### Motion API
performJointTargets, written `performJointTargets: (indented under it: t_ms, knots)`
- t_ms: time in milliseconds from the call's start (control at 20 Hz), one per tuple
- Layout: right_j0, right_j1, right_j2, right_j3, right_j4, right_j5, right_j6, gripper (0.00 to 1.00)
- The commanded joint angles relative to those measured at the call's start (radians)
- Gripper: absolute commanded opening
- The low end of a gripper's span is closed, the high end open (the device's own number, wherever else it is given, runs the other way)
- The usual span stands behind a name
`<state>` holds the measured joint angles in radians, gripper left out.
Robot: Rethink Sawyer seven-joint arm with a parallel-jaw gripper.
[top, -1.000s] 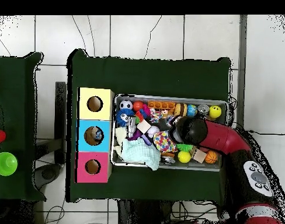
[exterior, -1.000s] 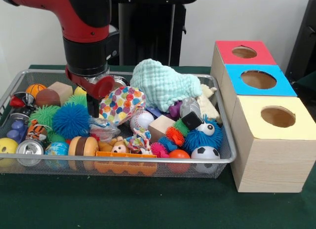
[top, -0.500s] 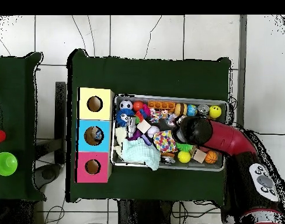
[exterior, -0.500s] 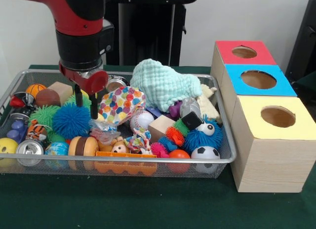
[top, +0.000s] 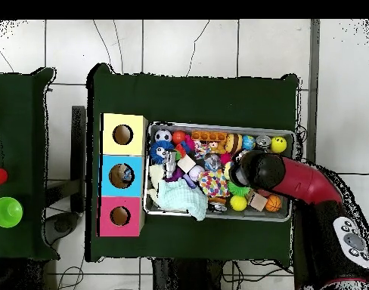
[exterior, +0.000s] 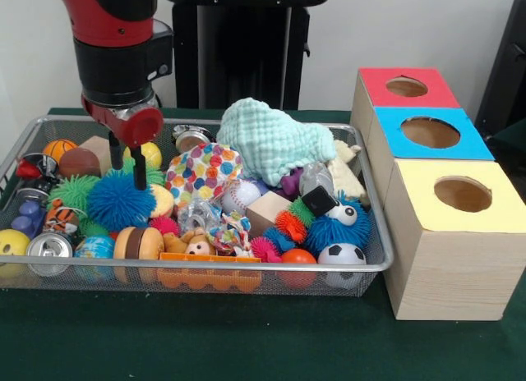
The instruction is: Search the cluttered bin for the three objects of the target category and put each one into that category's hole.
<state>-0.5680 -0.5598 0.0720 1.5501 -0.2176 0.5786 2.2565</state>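
My gripper hangs open and empty over the left part of the wire bin, just above a blue spiky ball. A yellow ball lies right behind its fingers. A baseball, a soccer ball, a small basketball and an orange ball lie among the clutter. To the right stand three wooden boxes with holes: red, blue and yellow. In the overhead view the red arm covers the gripper above the bin.
A mint cloth is heaped at the back middle, with a polka-dot pouch in front of it. A wooden block, a can, a toy burger and spiky toys fill the bin. Green cloth covers the table.
The gripper has risen and moved left in the front view, away from the polka-dot pouch to above the blue spiky ball. Its two fingers now show apart.
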Motion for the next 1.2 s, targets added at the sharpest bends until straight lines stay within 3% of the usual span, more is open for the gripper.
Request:
performJointTargets:
  t_ms: [50, 700, 1200]
  knots:
    - [-0.02, 0.021, 0.096, 0.01, -0.057, 0.039, -0.142, 1.0]
    - [-0.024, 0.054, 0.124, 0.031, -0.05, -0.01, -0.12, 1.0]
    - [0.058, 0.077, 0.096, 0.026, -0.032, -0.041, -0.019, 1.0]
